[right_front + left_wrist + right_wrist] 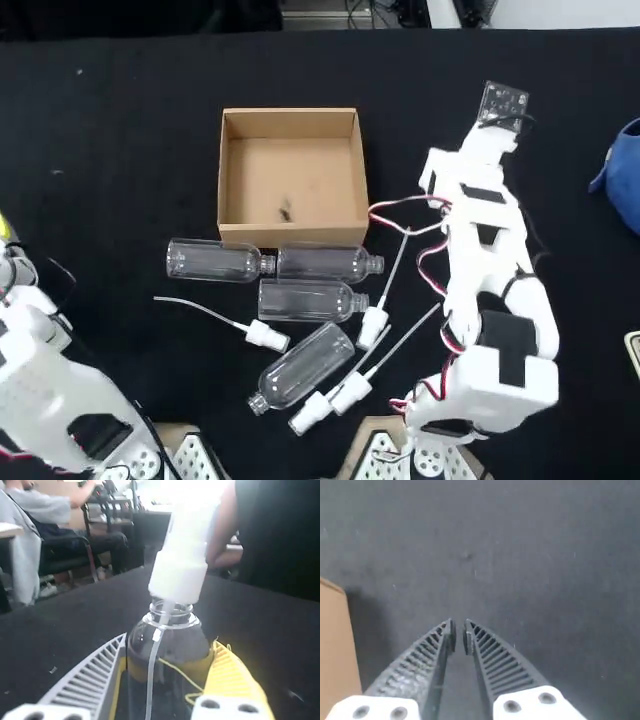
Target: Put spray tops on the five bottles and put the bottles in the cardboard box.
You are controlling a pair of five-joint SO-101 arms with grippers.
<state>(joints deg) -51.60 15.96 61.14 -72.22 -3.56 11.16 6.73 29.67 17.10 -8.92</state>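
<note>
My left gripper (170, 642) is shut on a clear bottle (167, 645), held upright between its grey and yellow jaws. A white spray top (180, 565) sits tilted on the bottle's neck, its tube hanging inside. Three more clear bottles (215, 260) (325, 262) (310, 300) lie in front of the open cardboard box (290, 120), and another (300, 365) lies nearer the arms. Loose spray tops (265, 335) (372, 322) (345, 390) lie among them. My right gripper (459, 630) hangs shut over bare black table, nothing between its fingers, with the box's edge (335, 645) beside it.
The left arm (40, 380) is at the near left corner. The right arm (480, 200) stretches along the box's right side. A blue object (625, 180) lies at the far right edge. People sit in the room behind.
</note>
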